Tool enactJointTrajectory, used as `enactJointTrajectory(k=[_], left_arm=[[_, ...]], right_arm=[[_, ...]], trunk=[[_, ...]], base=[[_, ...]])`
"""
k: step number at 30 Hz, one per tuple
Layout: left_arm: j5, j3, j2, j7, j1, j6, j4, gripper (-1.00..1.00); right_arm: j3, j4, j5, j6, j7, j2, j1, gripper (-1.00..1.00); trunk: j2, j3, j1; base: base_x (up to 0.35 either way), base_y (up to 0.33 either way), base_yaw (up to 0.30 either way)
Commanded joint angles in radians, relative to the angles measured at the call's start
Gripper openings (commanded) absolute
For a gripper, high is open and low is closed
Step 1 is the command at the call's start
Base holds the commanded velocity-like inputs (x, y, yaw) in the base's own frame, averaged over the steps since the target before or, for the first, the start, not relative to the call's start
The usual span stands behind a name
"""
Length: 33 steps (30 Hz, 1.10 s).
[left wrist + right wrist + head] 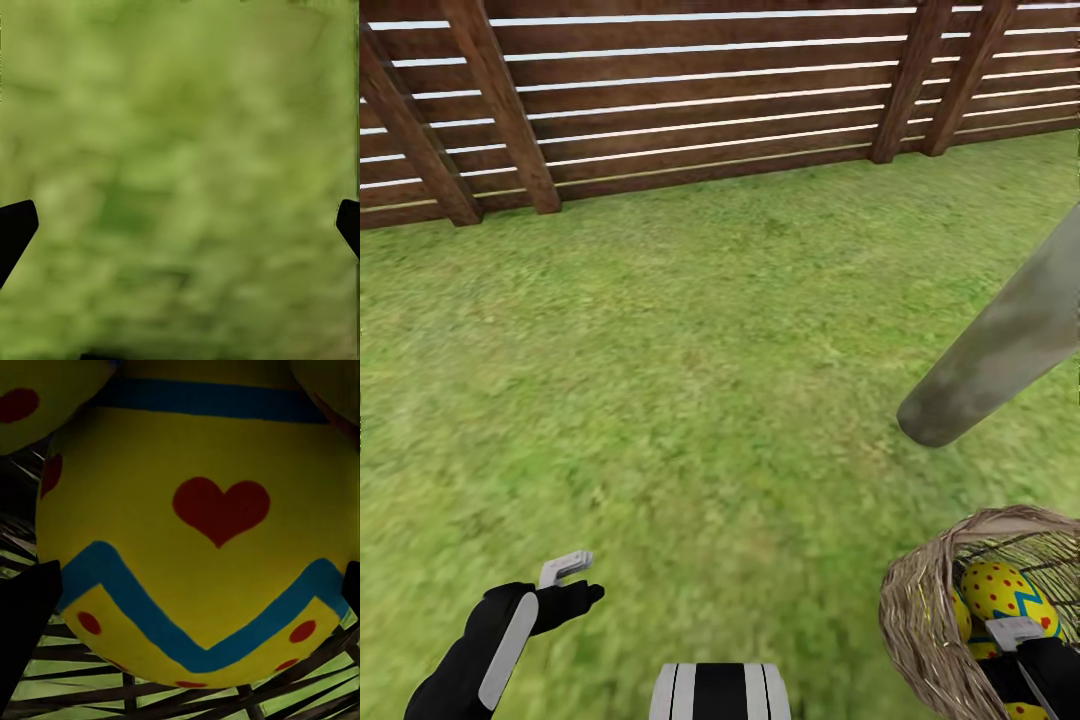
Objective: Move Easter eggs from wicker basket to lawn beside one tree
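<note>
The wicker basket (920,620) sits on the lawn (690,380) at the lower right of the head view, with yellow Easter eggs (1000,590) inside. My right gripper (1012,640) reaches into it. In the right wrist view its open fingers (30,615) flank a heart-marked egg (195,547) without clearly clamping it. Parts of two more eggs (37,390) show behind that one. The pale grey-green tree trunk (1000,345) rises just beyond the basket. My left gripper (572,582) hangs open over bare grass (180,180) at the lower left.
A brown slatted wooden fence (690,100) with slanted posts runs along the far side of the lawn. Open grass stretches between the fence, the trunk and my arms. My white and black base (720,692) shows at the bottom middle.
</note>
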Motion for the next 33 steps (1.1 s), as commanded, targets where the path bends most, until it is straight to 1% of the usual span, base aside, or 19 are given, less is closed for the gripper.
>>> enactJointTrajectory(k=[1,4,9,27,30,33], left_arm=[[0.011,-0.001,-0.001,0.009,0.000,0.005,-0.001,1.00],[0.012,0.003,-0.006,0.011,0.000,0.005,-0.002,1.00],[0.012,0.004,-0.006,0.009,0.000,0.006,-0.001,1.00],[0.012,0.005,-0.008,0.009,0.000,0.007,-0.001,1.00],[0.012,0.005,-0.008,0.009,0.000,0.007,-0.001,1.00],[0.012,0.004,-0.008,0.009,0.000,0.007,-0.001,1.00]], right_arm=[[-0.002,-0.002,-0.008,0.006,0.010,0.002,0.000,-1.00],[0.000,0.000,-0.007,0.007,0.010,0.008,0.000,-1.00],[-0.001,0.000,-0.008,0.008,0.010,0.012,0.000,-1.00],[-0.001,0.014,-0.009,0.008,0.013,0.013,0.000,-1.00],[-0.002,0.016,-0.012,0.011,0.017,0.013,0.000,-1.00],[-0.002,0.025,-0.010,0.011,0.012,0.013,0.000,-1.00]], trunk=[[0.000,0.003,-0.001],[0.001,0.015,-0.002],[0.002,0.034,-0.004],[0.006,0.104,-0.012],[0.007,0.115,-0.014],[0.007,0.127,-0.015]], base=[[0.000,0.000,0.000],[-0.013,0.000,0.000],[-0.201,0.000,0.000],[-0.002,0.000,-0.001],[0.000,0.000,-0.241],[0.000,0.000,-0.067]])
